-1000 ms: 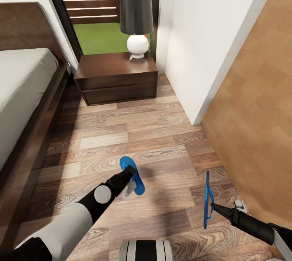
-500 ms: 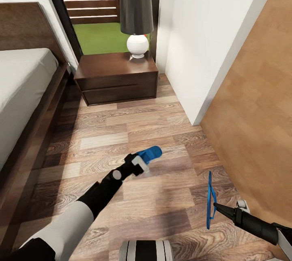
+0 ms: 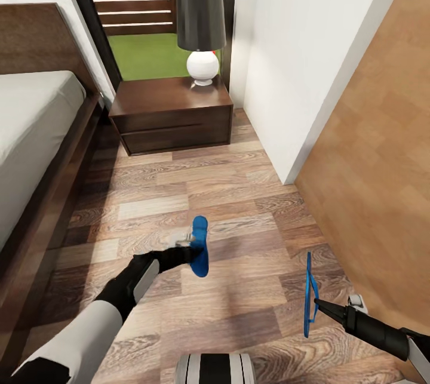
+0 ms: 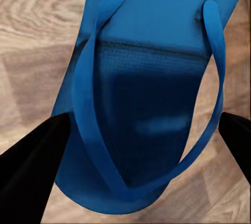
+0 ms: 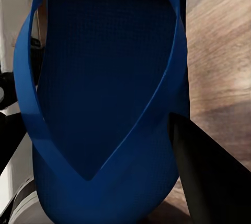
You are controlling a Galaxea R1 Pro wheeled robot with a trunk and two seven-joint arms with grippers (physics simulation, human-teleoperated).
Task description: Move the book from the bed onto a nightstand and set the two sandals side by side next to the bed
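Blue flip-flop sandals: our left gripper grips one above the wood-plank floor, right gripper pinches the other edge-on. Dark wooden nightstand w/ black-shaded lamp ahead, bed left, white wall right.

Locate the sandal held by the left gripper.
In the head view, the sandal sits in the left gripper above the wood floor, between the bed and the right-hand sandal.

A wood-plank floor meets white walls; a dark-shaded lamp stands before the window.
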